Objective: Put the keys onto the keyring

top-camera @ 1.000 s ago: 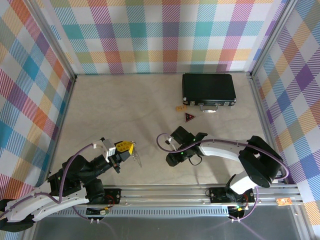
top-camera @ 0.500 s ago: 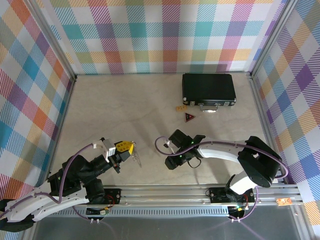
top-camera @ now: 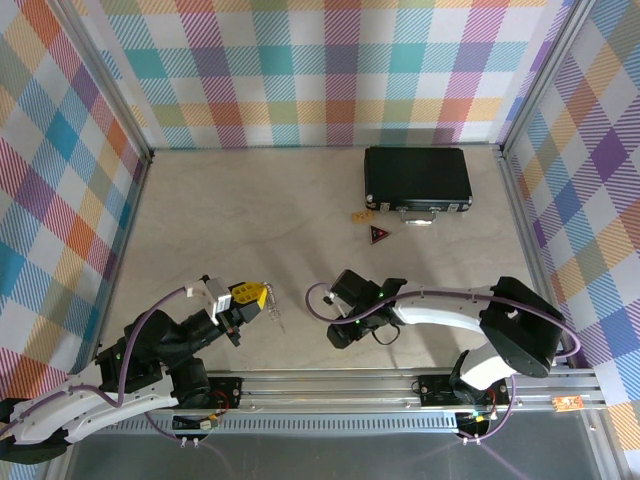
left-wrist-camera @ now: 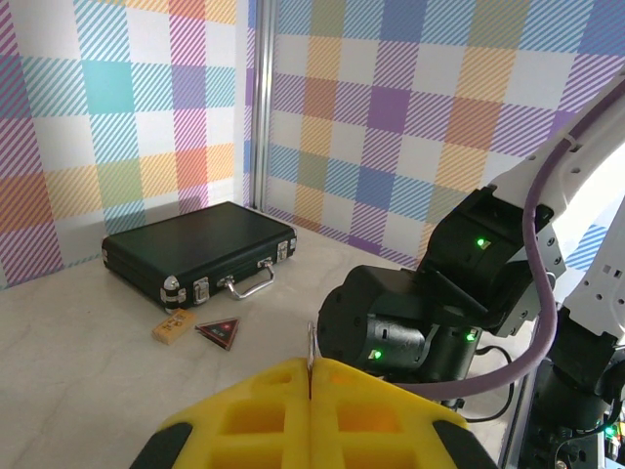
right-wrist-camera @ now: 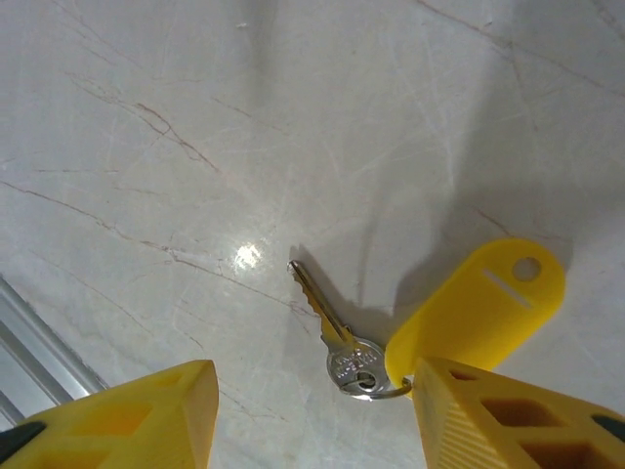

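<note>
Your right end effector (right-wrist-camera: 311, 389) is hanging low over the tabletop (right-wrist-camera: 137, 127). Its two yellow fingers (right-wrist-camera: 146, 415) are standing apart, and nothing is clamped between them. The key (right-wrist-camera: 330, 330) is lying flat on the tabletop in the gap between those fingers. In the right wrist view its silver blade is pointing up and to the left. Its round head is joined by a small wire link to an oval yellow fob (right-wrist-camera: 483, 298). The fob is lying just beside the finger on the right of that view, and that finger's tip is sitting right at the wire link. You cannot tell whether the two are touching. In the top view the right end effector (top-camera: 340, 322) is covering the key near the front middle of the tabletop.

Your left end effector (left-wrist-camera: 311, 369) is pressing its yellow fingers together on a thin silvery-gray piece, seen edge-on in the left wrist view. That piece is looking like the keyring (top-camera: 273, 318). In the top view it is sticking out from the fingertips toward the right arm, apart from the key. You cannot tell whether its far end is resting on the tabletop.

The black case (top-camera: 417, 178) is sitting closed near the back wall. The tan tag (top-camera: 361, 215) and the dark red triangular tag (top-camera: 379, 235) are lying just in front of it, well apart from both end effectors.
</note>
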Tool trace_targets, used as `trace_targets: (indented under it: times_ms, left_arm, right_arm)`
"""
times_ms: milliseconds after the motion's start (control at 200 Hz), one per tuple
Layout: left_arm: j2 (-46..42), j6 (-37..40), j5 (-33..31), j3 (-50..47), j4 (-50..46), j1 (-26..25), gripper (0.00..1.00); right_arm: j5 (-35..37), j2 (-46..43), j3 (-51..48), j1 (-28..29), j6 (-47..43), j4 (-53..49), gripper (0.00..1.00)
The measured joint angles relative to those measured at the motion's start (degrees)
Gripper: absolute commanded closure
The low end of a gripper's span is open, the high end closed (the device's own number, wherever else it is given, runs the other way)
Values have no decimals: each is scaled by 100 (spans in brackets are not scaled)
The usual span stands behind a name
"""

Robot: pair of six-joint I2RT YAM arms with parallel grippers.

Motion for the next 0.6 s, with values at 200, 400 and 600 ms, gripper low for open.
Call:
trace_targets:
  times_ms: [200,400,600]
  left_arm:
    - [-9,0,0,-2,0,0,100]
    - [-11,0,2,-11,0,0,100]
    - [-13,0,2,-22,0,0,100]
  right_arm:
    - [262,-116,-33,59,181,-131,52]
    - [387,-520,-59,59,358,-146,56]
    - [409,-634,-63,57,284,-251,59]
